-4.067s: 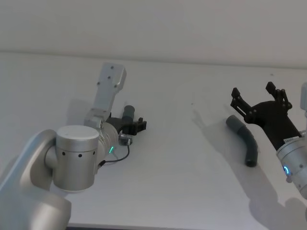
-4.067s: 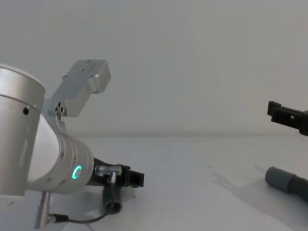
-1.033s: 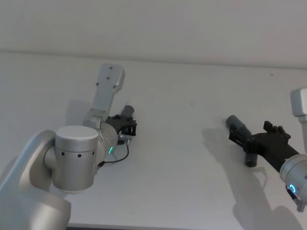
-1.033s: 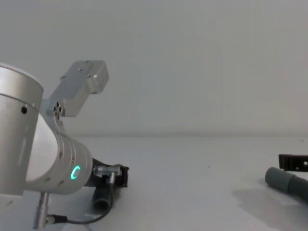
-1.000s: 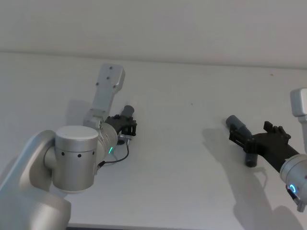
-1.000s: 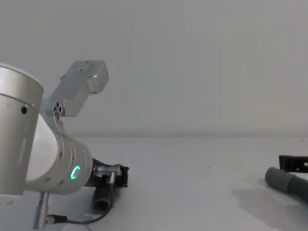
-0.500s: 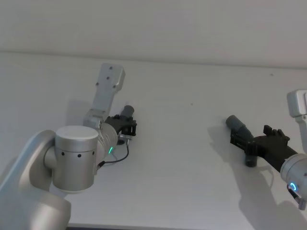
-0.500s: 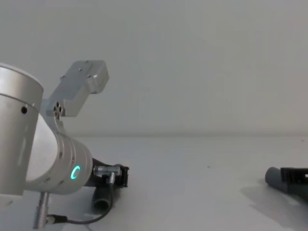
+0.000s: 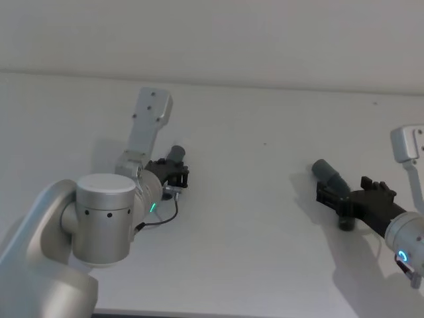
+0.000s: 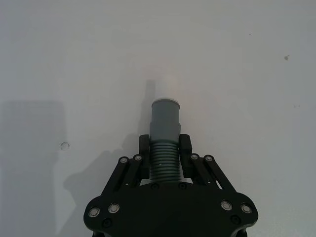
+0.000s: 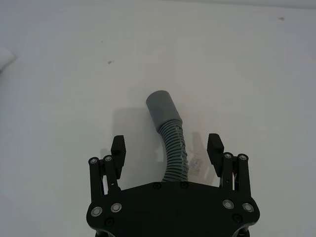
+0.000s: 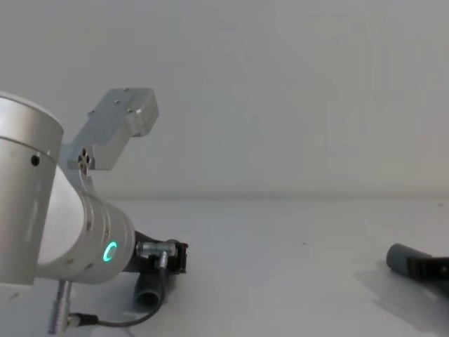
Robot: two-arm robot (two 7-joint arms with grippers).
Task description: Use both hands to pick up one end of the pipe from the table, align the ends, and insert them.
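The spigot end [image 9: 176, 154] is lying on the table [image 9: 252, 218] toward its left side, and the left gripper [image 9: 173, 173] is gripping the hose just behind the cuff. The socket end [image 9: 326, 172] is lying well apart, near the right edge. The right gripper [image 9: 348, 193] is straddling its hose, fingers standing clear on either side.

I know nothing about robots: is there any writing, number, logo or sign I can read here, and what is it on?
None can be read: no lettering on the left gripper, right gripper, left hose piece, right hose piece or table.
Only lights: a green ring on the left arm, a blue ring on the right arm, no text.
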